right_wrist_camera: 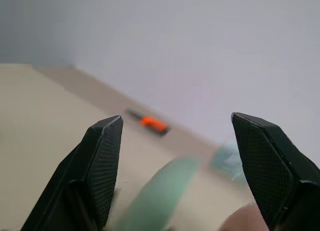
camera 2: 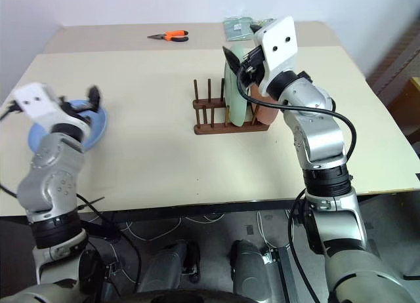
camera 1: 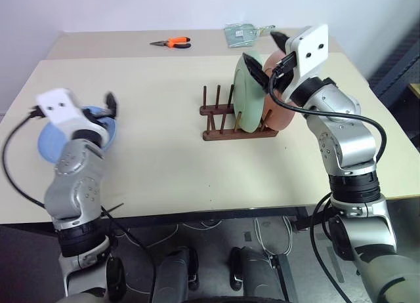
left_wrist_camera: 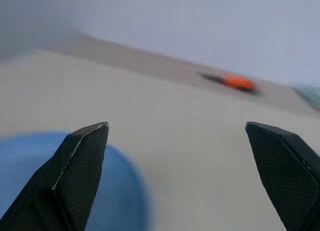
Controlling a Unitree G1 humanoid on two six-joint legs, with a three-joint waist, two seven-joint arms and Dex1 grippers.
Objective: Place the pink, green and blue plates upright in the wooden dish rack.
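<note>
The wooden dish rack (camera 1: 220, 121) stands mid-table. In it the green plate (camera 1: 246, 93) stands upright, and the pink plate (camera 1: 279, 114) stands on edge just right of it at the rack's right end. My right gripper (camera 1: 266, 52) hovers open above the rims of these two plates, holding nothing; the green rim (right_wrist_camera: 160, 191) lies below its fingers (right_wrist_camera: 102, 161). The blue plate (camera 1: 47, 144) lies flat on the table at the left. My left gripper (camera 1: 108, 106) is open over the blue plate's far edge (left_wrist_camera: 117, 191), apart from it.
Orange-handled pliers (camera 1: 172, 43) and a greenish packet (camera 1: 243, 33) lie on the far part of the table. Bare pegs (camera 1: 211, 100) stand free at the rack's left end. The table's front edge runs beneath both arms.
</note>
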